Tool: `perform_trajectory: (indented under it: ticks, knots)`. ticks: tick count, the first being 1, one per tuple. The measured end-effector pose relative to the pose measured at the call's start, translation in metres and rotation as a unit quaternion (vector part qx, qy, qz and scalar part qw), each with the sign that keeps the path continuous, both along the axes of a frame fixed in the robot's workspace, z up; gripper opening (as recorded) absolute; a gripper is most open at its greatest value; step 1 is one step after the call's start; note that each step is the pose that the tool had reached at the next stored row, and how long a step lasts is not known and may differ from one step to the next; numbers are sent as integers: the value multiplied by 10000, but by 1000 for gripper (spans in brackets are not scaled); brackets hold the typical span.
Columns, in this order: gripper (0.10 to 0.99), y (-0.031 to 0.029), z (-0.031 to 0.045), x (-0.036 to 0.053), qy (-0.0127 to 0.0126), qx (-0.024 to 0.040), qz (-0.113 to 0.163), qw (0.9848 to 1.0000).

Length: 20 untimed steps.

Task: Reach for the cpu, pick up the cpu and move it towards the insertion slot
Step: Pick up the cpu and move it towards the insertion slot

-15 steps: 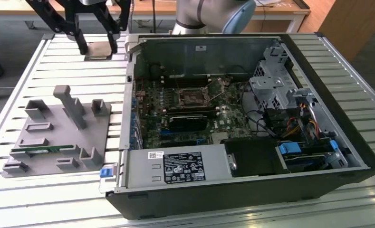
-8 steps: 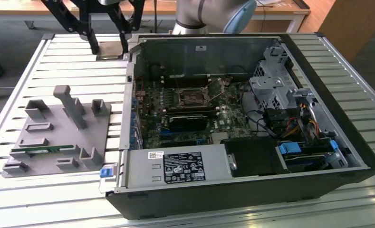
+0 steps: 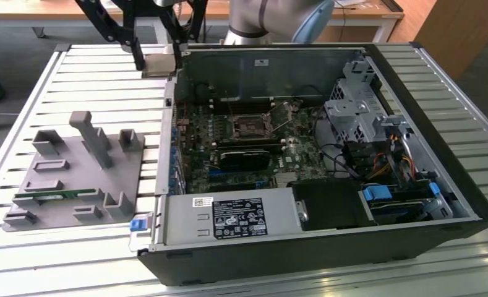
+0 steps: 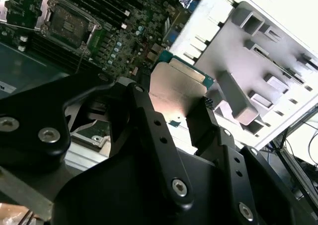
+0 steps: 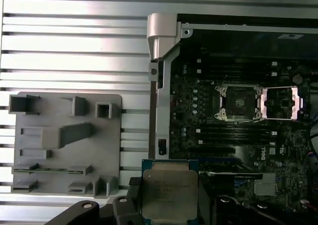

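The cpu (image 3: 159, 64), a flat square chip with a silver top, hangs above the slatted table just outside the case's back corner on the exterior view's left. My gripper (image 3: 159, 60) is shut on it, one black finger on each side. Both wrist views show the cpu (image 4: 176, 86) (image 5: 169, 195) clamped between the fingers (image 4: 144, 111), its green rim showing. The insertion slot (image 3: 250, 125) (image 5: 237, 102) (image 4: 67, 21) lies open on the motherboard, silver frame around a dark centre, with its lid (image 5: 280, 103) folded aside. The chip is well short of the slot and higher than the case wall.
A grey fixture plate (image 3: 70, 179) (image 5: 64, 140) with upright posts lies on the slatted table (image 3: 87, 80) beside the case; a green memory stick (image 3: 54, 197) rests in it. Inside the case are the power supply (image 3: 227, 216), drive cage (image 3: 355, 117) and cables (image 3: 384, 164).
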<state>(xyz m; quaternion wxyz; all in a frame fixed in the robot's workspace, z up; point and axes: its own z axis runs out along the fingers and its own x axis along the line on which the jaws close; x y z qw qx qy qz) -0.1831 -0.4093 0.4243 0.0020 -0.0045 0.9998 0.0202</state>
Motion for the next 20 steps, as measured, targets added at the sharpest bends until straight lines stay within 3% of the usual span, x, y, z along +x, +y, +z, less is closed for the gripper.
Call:
perform_trajectory:
  ticks: [10, 20]
  knots:
    - [537, 1, 0, 249, 1, 0, 0, 10000]
    - [537, 68, -1, 534, 1, 0, 0, 10000]
